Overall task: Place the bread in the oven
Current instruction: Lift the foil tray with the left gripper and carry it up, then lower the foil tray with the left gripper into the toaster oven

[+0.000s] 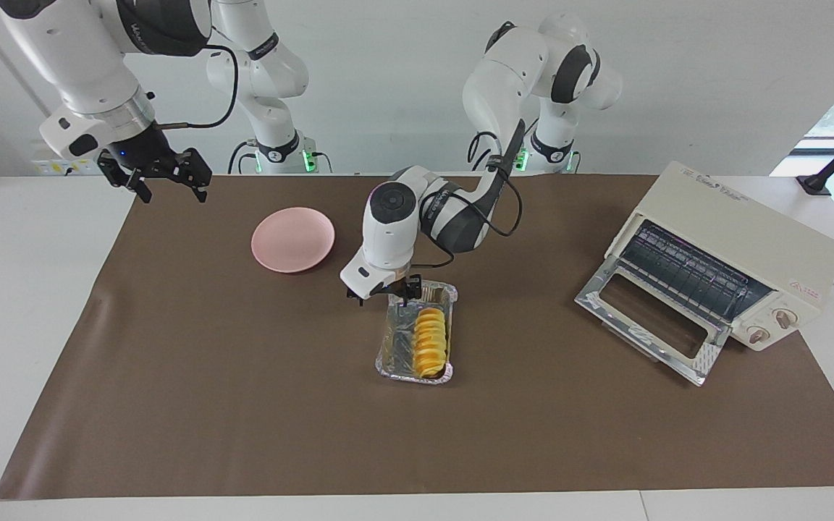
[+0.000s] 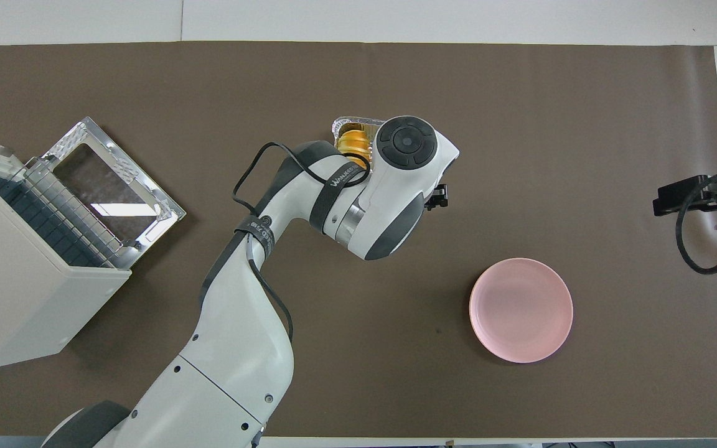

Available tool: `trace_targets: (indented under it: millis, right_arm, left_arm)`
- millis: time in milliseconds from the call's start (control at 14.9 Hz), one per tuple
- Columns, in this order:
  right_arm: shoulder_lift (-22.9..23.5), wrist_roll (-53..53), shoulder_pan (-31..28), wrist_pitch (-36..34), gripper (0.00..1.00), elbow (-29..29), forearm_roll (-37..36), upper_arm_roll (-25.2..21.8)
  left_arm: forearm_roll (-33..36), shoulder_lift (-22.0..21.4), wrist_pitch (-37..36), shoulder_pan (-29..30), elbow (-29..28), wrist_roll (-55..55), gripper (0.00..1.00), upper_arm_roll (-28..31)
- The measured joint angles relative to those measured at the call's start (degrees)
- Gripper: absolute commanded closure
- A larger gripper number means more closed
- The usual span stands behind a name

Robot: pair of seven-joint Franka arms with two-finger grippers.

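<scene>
- The bread (image 1: 431, 341) lies in the foil tray (image 1: 389, 351) at mid-table, its long axis running from the robots' edge toward the far edge.
- The left gripper (image 1: 384, 291) hangs low, straddling the tray's robot-end corner that faces the right arm's end; its jaws are wide apart and hold nothing.
- The loaf lies farther from the robots than that gripper, toward the oven's end.
- The oven (image 1: 735, 253) stands open at the left arm's end.
- The right gripper (image 1: 158, 176) waits, open and empty, over the middle of its own table end, well apart from the bread; the left is nearer.
</scene>
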Motion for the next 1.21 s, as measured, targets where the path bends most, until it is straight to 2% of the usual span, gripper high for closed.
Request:
trace_targets:
  millis: [67,201,268,336,470,537,604,1074,1208]
  right_arm:
    - [0.0,0.0,0.0,0.0,0.00,0.0,0.0,0.0]
    - [0.0,0.0,0.0,0.0,0.00,0.0,0.0,0.0]
    - [0.0,0.0,0.0,0.0,0.00,0.0,0.0,0.0]
    - [0.0,0.0,0.0,0.0,0.00,0.0,0.0,0.0]
    - [0.0,0.0,0.0,0.0,0.00,0.0,0.0,0.0]
    - [0.0,0.0,0.0,0.0,0.00,0.0,0.0,0.0]
    - [0.0,0.0,0.0,0.0,0.00,0.0,0.0,0.0]
    - [0.0,0.0,0.0,0.0,0.00,0.0,0.0,0.0]
    - [0.0,0.0,0.0,0.0,0.00,0.0,0.0,0.0]
  left_arm:
    - [0.0,0.3,0.2,-0.1,0.0,-1.0,0.09,0.0]
    - [0.0,0.9,0.4,-0.4,0.0,-2.8,0.23,-0.1]
    - [0.0,1.0,0.5,-0.4,0.0,-3.3,0.24,-0.1]
    - [0.0,1.1,0.5,-0.4,0.0,-3.6,0.32,0.0]
    - [-0.2,1.1,0.4,-0.2,0.0,-4.0,0.64,0.1]
    - [-0.3,1.1,0.3,-0.1,0.0,-4.1,0.91,0.2]
    - [-0.3,1.1,0.0,-0.1,0.0,-4.1,1.00,0.4]
    - [-0.8,0.9,-4.7,0.6,0.7,-4.5,1.00,0.9]
    - [-2.1,0.0,-8.3,1.4,1.6,-4.7,1.00,2.3]
